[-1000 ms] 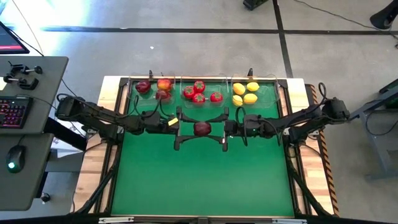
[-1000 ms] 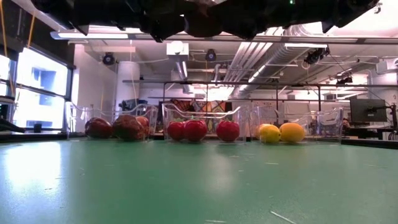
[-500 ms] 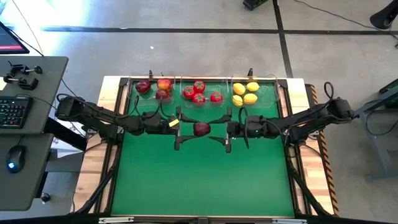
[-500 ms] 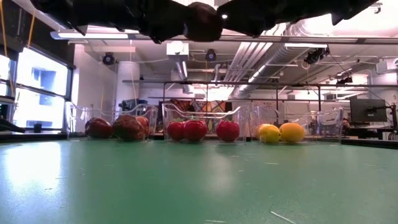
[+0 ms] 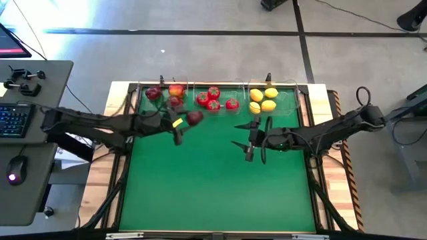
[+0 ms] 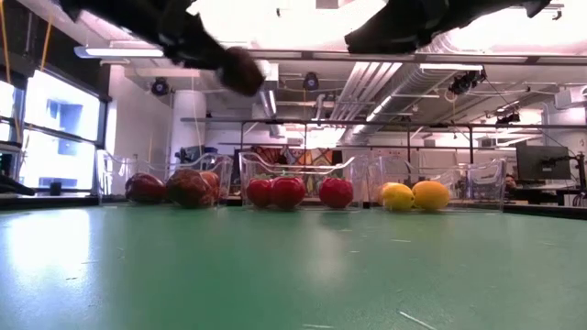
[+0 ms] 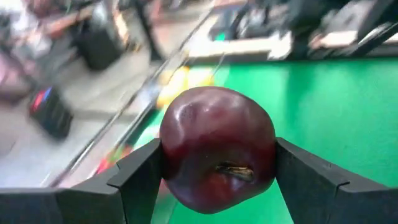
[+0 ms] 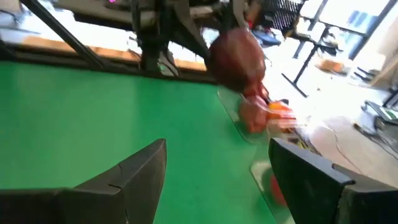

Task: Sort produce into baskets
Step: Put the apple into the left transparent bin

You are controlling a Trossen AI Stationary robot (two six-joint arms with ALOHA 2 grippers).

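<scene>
My left gripper (image 5: 191, 121) is shut on a dark red apple (image 5: 195, 118), high above the green mat (image 5: 213, 187) and just in front of the left clear bin (image 5: 162, 98), which holds dark red and red-orange apples. The apple shows high up in the low view (image 6: 240, 71). The middle bin (image 5: 217, 100) holds bright red, green-topped fruits. The right bin (image 5: 265, 100) holds yellow lemons. My right gripper (image 5: 244, 138) is open and empty over the mat, right of centre, with fingers spread wide in its wrist view (image 8: 217, 180). My left gripper pinches the apple's two opposite sides (image 7: 171, 158) between its two fingers (image 7: 140, 180). The fingers reach out from the table's left side. The apple is lifted clear of the mat, and its stem dimple (image 7: 233, 169) faces back toward the wrist.
The three bins stand in a row along the mat's far edge. A wooden table rim (image 5: 339, 133) frames the mat. A desk with a keyboard and mouse (image 5: 17, 167) stands off the table's left.
The apple was between both grippers over the mat's middle. My left gripper has carried it toward the far left, up to the left bin, and has turned. My right gripper has drawn back a little toward the table's right edge, away from the apple.
</scene>
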